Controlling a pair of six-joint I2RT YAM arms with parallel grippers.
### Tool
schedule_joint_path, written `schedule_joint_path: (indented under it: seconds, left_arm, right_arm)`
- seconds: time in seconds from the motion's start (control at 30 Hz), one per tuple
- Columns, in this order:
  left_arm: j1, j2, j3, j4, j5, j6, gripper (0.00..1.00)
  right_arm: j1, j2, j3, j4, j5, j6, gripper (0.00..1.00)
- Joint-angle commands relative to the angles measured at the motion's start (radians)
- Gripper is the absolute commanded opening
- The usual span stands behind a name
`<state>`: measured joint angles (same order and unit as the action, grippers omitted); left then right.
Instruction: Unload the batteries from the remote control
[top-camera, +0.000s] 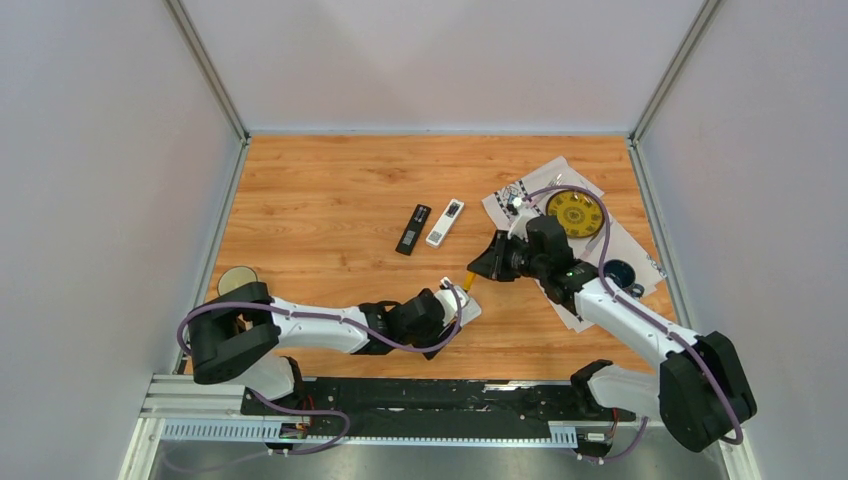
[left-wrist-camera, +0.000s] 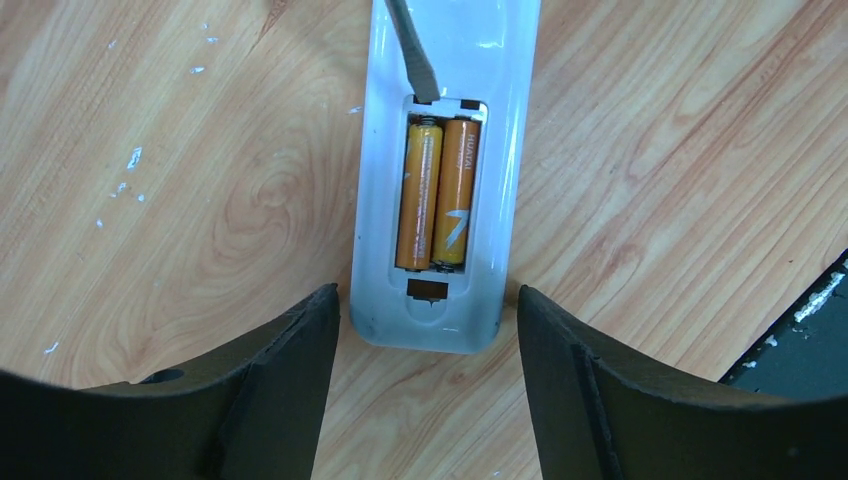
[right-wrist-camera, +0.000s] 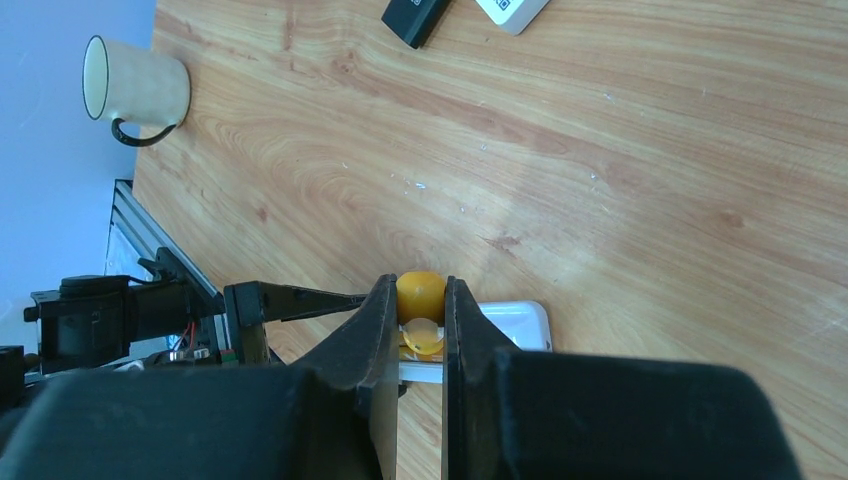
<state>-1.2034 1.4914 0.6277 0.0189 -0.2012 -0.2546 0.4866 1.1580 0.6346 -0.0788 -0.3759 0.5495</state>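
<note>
A white remote (left-wrist-camera: 440, 320) lies back up on the wooden table, its battery compartment open. Two orange-gold batteries (left-wrist-camera: 438, 195) lie side by side in it. My left gripper (left-wrist-camera: 428, 300) is open, its fingers on either side of the remote's near end with a gap on each side. My right gripper (right-wrist-camera: 420, 290) is shut on the yellow handle of a screwdriver (right-wrist-camera: 420, 296). The screwdriver's grey tip (left-wrist-camera: 415, 60) rests at the far edge of the compartment. In the top view the remote (top-camera: 466, 308) lies at the front centre, between my left gripper (top-camera: 448, 303) and right gripper (top-camera: 480, 270).
A black remote (top-camera: 413, 229) and another white remote (top-camera: 445, 222) lie mid-table. Papers (top-camera: 630, 245) with a yellow disc (top-camera: 574, 213) and a dark round object (top-camera: 620, 272) lie at the right. A mug (top-camera: 237, 280) stands at the left edge.
</note>
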Motion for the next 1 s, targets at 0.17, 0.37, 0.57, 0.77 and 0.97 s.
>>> schedule_joint_path:
  seconds: [0.17, 0.37, 0.57, 0.77, 0.97]
  left_arm:
    - [-0.028, 0.021, -0.026, -0.031, -0.024, 0.003, 0.55]
    - [-0.030, 0.009, -0.026, -0.033, -0.001, 0.002, 0.35]
    - [-0.030, -0.011, -0.026, -0.039, -0.003, -0.003, 0.17]
    - [-0.028, -0.008, -0.022, -0.042, 0.002, -0.008, 0.00]
    - [-0.028, -0.005, -0.019, -0.051, -0.004, -0.012, 0.00]
  right_arm:
    - [0.021, 0.022, -0.003, 0.070, 0.029, 0.006, 0.00]
    - [0.029, 0.022, 0.010, 0.071, 0.054, 0.013, 0.00]
    - [0.064, 0.025, 0.030, 0.040, 0.117, -0.022, 0.00]
    - [0.098, 0.012, 0.016, 0.034, 0.160, -0.043, 0.00]
    - [0.119, 0.020, 0.011, 0.037, 0.178, -0.057, 0.00]
